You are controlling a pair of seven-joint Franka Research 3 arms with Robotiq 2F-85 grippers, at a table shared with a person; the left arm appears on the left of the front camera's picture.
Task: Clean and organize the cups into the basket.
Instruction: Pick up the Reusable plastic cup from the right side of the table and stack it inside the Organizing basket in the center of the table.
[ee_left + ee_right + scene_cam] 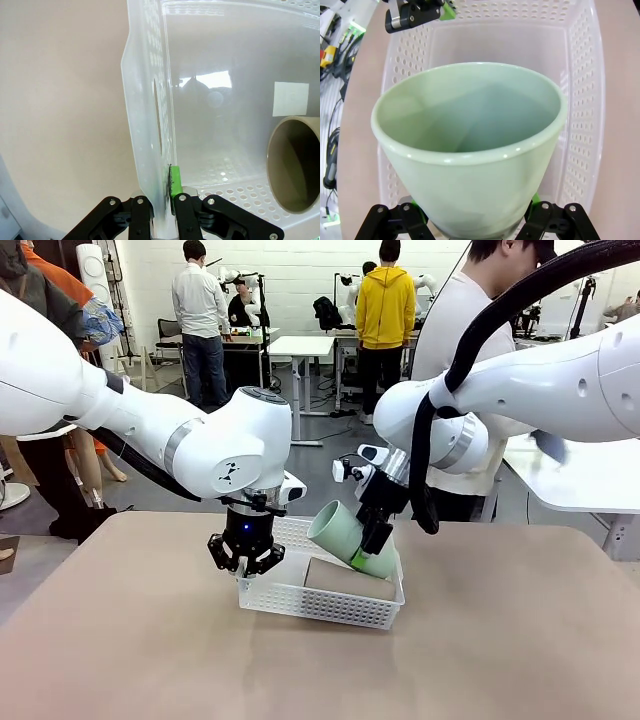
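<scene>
Two cups: you see the mint-green cup (345, 533) tilted over the basket (320, 606), and the tan cup (345, 580) lying on its side inside.
Left end effector (247, 560): pressed together on the basket's left end wall.
Right end effector (375, 545): pinching the mint-green cup near its narrow end.
Basket: mid-surface (500, 640).

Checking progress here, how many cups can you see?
2: a mint cup held by the right pincer over the basket, a tan cup lying in it. Others may be hidden.
</scene>
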